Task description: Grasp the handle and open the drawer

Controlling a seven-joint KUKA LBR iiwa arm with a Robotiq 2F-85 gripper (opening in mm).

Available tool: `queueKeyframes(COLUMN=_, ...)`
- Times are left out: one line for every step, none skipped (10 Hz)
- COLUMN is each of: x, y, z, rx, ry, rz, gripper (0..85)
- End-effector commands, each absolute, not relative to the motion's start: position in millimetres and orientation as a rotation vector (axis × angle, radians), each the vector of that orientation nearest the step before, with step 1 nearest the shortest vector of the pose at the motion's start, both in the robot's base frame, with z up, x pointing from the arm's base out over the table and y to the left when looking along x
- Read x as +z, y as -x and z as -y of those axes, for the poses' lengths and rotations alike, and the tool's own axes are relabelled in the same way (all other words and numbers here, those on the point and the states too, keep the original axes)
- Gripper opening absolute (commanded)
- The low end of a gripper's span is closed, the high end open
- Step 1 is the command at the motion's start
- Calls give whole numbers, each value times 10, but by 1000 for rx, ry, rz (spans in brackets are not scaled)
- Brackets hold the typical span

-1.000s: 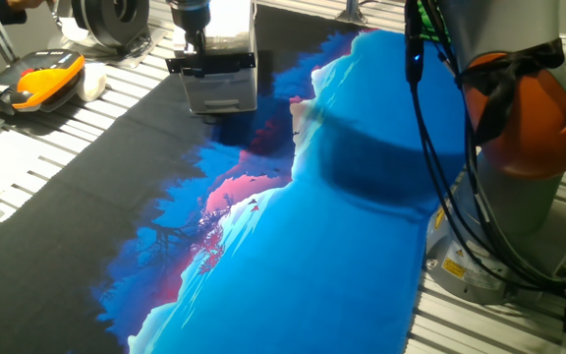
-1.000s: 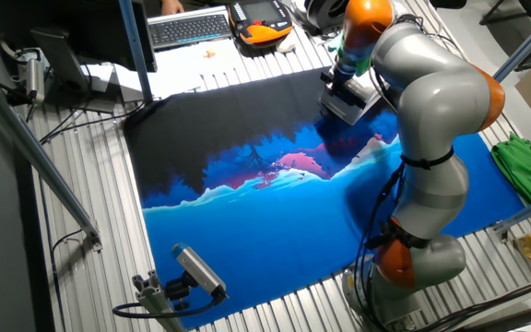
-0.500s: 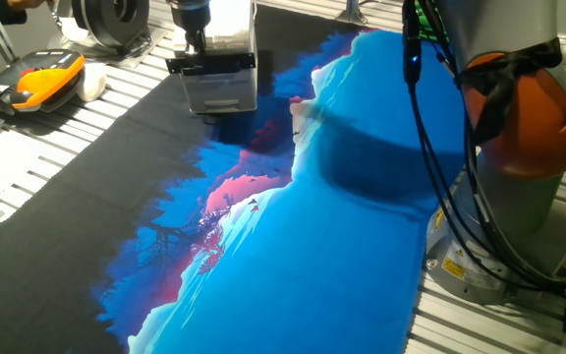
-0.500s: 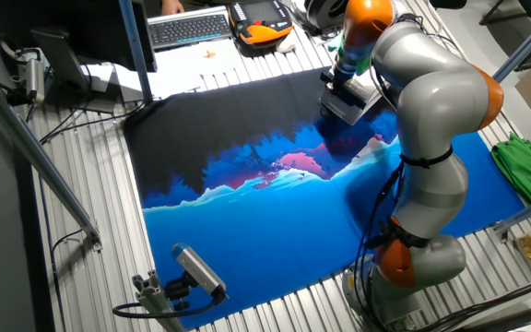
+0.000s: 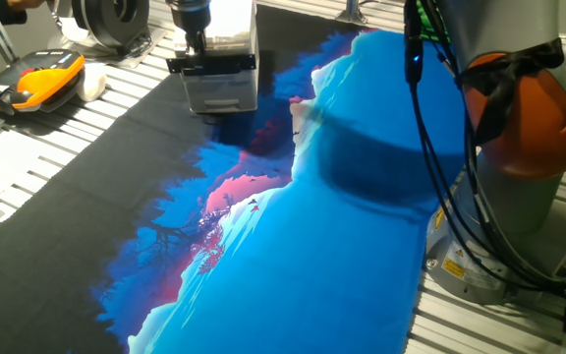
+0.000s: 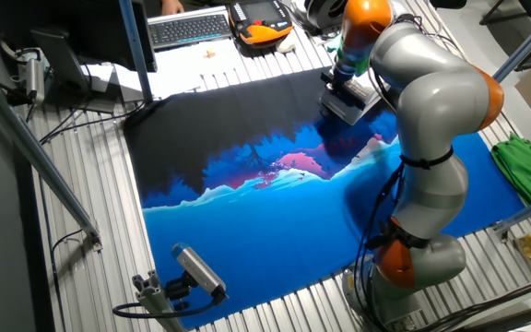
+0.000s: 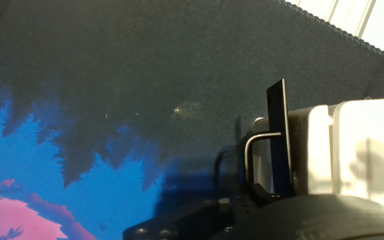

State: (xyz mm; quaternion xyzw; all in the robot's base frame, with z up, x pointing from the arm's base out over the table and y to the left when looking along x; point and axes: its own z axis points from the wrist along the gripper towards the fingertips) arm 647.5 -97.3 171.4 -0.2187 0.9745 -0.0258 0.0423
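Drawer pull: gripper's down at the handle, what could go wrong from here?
1. The small white cabinet stands loose on the printed mat; pulling may drag it instead of sliding the drawer out.
2. The handle is a thin bar; the gripper meets it near one end, so it may slip off. Whether the jaws are shut cannot be told.

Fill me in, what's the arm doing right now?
The KUKA arm has its claw down at the handle, the black bar across the grey front of the drawer in the small white cabinet at the far end of the printed mat. The drawer front looks about flush with the cabinet, so the drawer seems barely open, if at all. Whether the claw has closed on the bar cannot be told.
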Motion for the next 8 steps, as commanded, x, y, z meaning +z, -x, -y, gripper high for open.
queueKeyframes(x=1713, y=-6477, z=969, rx=-50, ry=669, rz=-2979, gripper=0)
queueKeyframes(x=1714, y=-6477, z=961, rx=-20, ry=667, rz=-2976, gripper=0)
queueKeyframes(x=1705, y=-6479, z=946, rx=-5, ry=667, rz=-2974, gripper=0)
queueKeyframes(x=1698, y=-6478, z=932, rx=24, ry=666, rz=-2973, gripper=0)
queueKeyframes(x=1699, y=-6475, z=924, rx=26, ry=666, rz=-2974, gripper=0)
queueKeyframes(x=1699, y=-6474, z=918, rx=28, ry=669, rz=-2975, gripper=0)
queueKeyframes(x=1696, y=-6473, z=899, rx=52, ry=660, rz=-2974, gripper=0)
queueKeyframes(x=1696, y=-6470, z=879, rx=63, ry=657, rz=-2978, gripper=0)
